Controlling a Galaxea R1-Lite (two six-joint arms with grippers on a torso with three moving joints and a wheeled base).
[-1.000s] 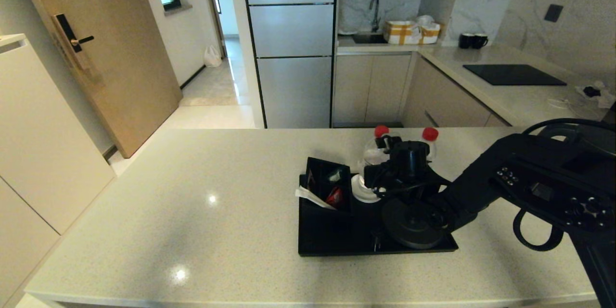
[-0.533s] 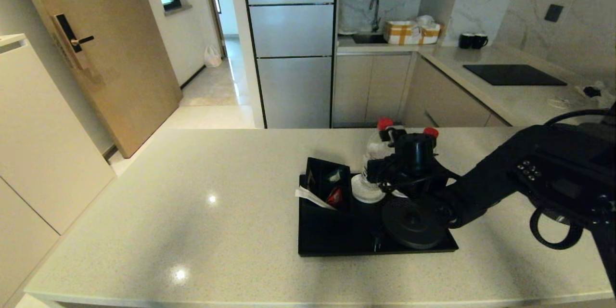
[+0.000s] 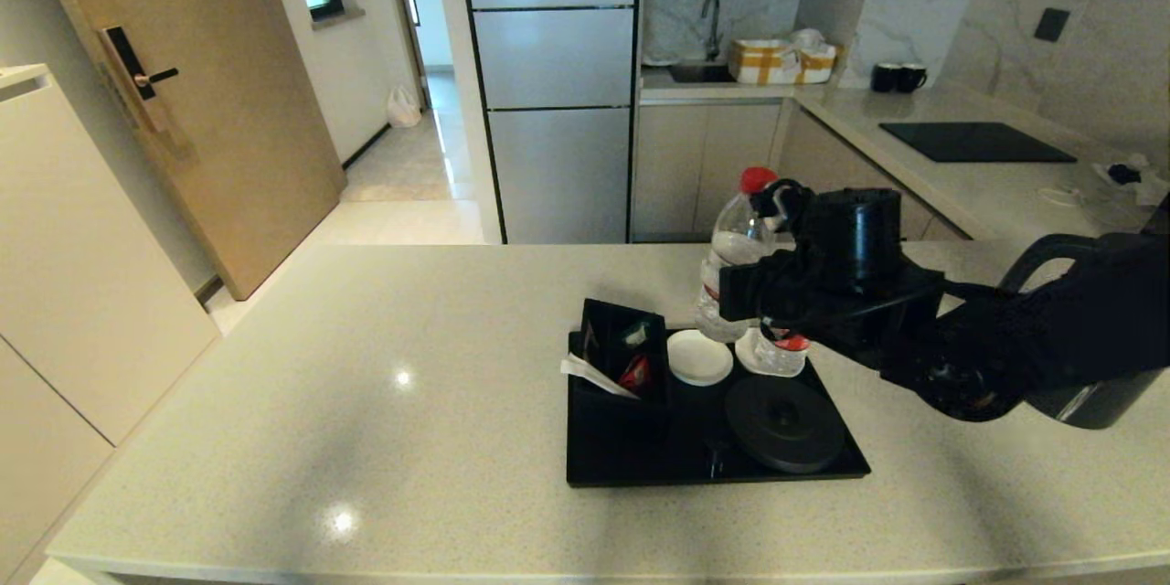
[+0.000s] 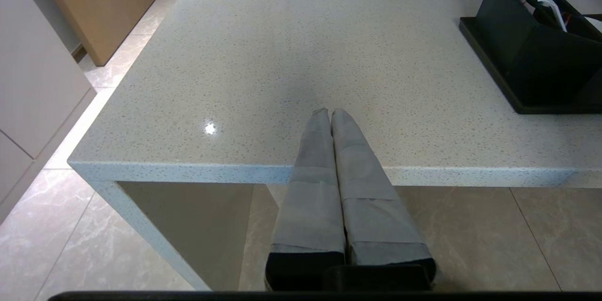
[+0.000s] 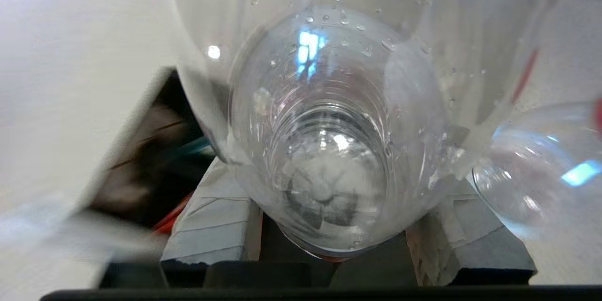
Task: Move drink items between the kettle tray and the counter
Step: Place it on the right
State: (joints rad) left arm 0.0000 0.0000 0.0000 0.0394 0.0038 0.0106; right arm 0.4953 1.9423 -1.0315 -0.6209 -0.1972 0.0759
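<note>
Over the tray: right gripper [image 3: 763, 279] hangs in the air at about 12 o'clock above the kettle tray [image 3: 631, 457], arm reaching in from 3 o'clock.
Right fingers [image 5: 214, 225]: clenched on the held water bottle [image 3: 731, 270], one pad on either side of its clear body in the right wrist view.
Held water bottle: lifted clear of the tray, red cap up, tilted slightly, label low on its body.
Second water bottle [image 3: 782, 355]: mostly hidden behind the gripper, standing at the tray's 1 o'clock corner on a white coaster [image 3: 751, 353].
Bare coaster [image 3: 699, 357]: just beside it, at 11 o'clock from the kettle base [image 3: 784, 425].
Sachet box [image 3: 624, 356]: at the tray's 10 o'clock corner.
Kettle [image 3: 1088, 384]: dark body at the far 3 o'clock edge of the worktop [image 3: 366, 402], largely masked by the right arm.
Left gripper [image 4: 329, 115]: parked at the worktop's near edge, well apart from the tray, fingers pressed together on nothing.
</note>
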